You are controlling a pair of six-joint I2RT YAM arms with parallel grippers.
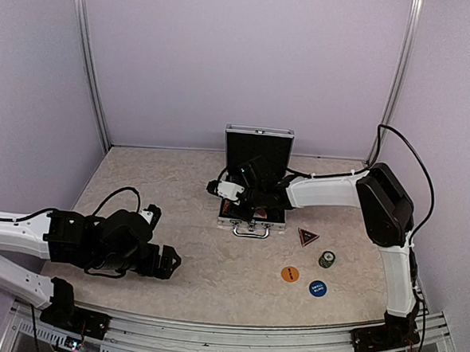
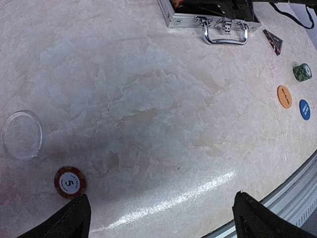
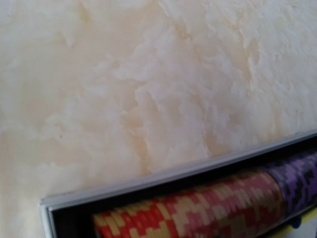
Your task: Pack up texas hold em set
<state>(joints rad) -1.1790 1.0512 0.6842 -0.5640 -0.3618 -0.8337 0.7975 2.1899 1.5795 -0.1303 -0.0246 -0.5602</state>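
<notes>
The aluminium briefcase sits at the middle-back of the table, lid upright, handle facing 6 o'clock toward you, long axis running 9 to 3. Inside its near rim, the right wrist view shows a row of chips lying on edge: red-and-yellow, pink, then purple.

Your right gripper hangs over the open case. Its fingers don't show in its own camera and are too dark from above, so I cannot tell whether they carry anything, though they stand about half open.

Four loose pieces lie at 4 to 5 o'clock from the case: the dark triangular marker closest to it, the green chip stack beyond, then the orange disc and the blue disc nearest the front edge. All of these fall on the right arm's side.

Your left gripper is spread wide and empty, raised at 7 o'clock from the case. A red "5" chip lies flat just ahead of one finger, with a clear round disc a little farther out. Both are the left arm's to fetch, I'd judge, and the case lies well apart from them toward 1 o'clock.
</notes>
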